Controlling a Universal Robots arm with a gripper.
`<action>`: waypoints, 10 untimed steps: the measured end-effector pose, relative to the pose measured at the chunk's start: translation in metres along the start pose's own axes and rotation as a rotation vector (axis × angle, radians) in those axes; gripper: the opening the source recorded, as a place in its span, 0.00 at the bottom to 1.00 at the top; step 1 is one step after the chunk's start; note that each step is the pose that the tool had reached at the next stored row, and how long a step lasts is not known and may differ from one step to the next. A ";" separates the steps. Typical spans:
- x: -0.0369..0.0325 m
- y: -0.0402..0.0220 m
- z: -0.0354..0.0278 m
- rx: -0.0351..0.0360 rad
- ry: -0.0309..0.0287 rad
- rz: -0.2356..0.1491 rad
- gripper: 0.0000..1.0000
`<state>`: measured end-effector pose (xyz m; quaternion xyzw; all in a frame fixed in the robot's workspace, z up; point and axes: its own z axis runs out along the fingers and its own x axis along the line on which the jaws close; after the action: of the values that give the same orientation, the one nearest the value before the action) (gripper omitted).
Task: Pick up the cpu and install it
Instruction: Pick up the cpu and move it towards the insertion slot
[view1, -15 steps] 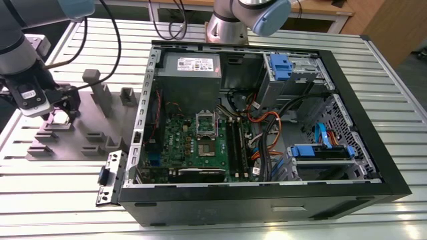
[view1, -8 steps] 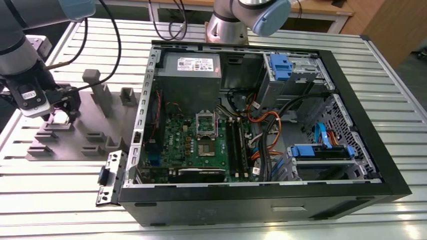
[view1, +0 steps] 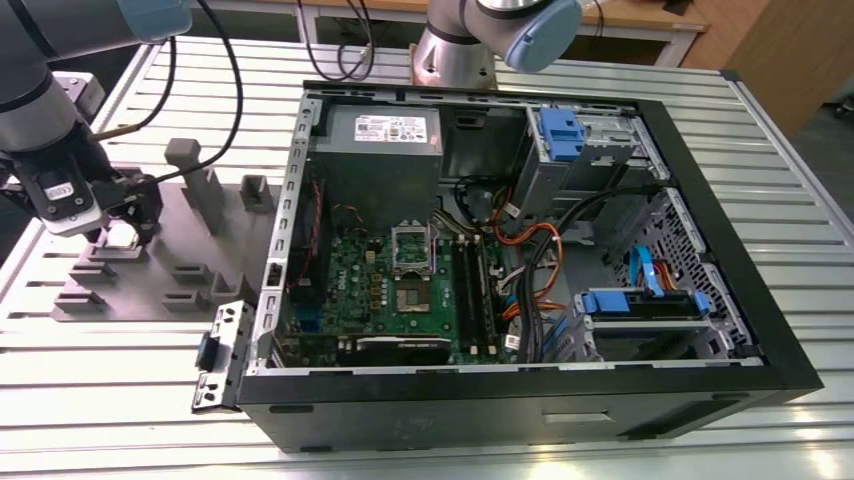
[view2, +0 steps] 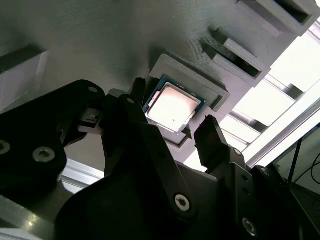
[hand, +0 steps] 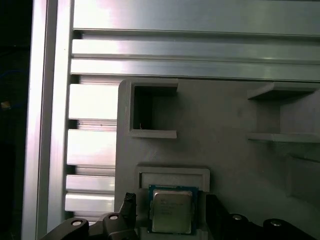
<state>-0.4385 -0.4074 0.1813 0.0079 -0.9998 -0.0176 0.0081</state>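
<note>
1. The cpu (view2: 175, 107) is seated flat in a shallow raised pocket (hand: 172, 175) of the grey fixture plate (hand: 225, 165), silver top upward.
2. The gripper (view2: 172, 105) is positioned directly over that pocket. Its fingers (view2: 211, 137) are spread, one on each side of the cpu, and a gap is visible between each finger and the chip. Nothing is gripped.
3. A second rectangular recess (hand: 150, 112) is noted in the plate near the pocket; its interior is dark.
4. Upright grey blocks (view1: 200, 185) are noted on the plate, between the gripper and the computer case (view1: 694, 200).
5. The case lies open on the slatted metal table (view1: 667, 445), just beside the plate on the exterior view's right. The green motherboard (view1: 360, 275) and its socket frame (view1: 411, 262) are exposed from above.
</note>
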 end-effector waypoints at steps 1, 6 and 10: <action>0.0000 0.0000 0.0000 0.0000 0.0000 0.000 0.66; 0.0000 0.0000 0.0002 -0.0001 -0.0002 0.000 0.58; -0.0001 0.0000 0.0002 0.0005 -0.0002 0.000 0.58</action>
<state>-0.4384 -0.4074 0.1811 0.0080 -0.9998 -0.0174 0.0080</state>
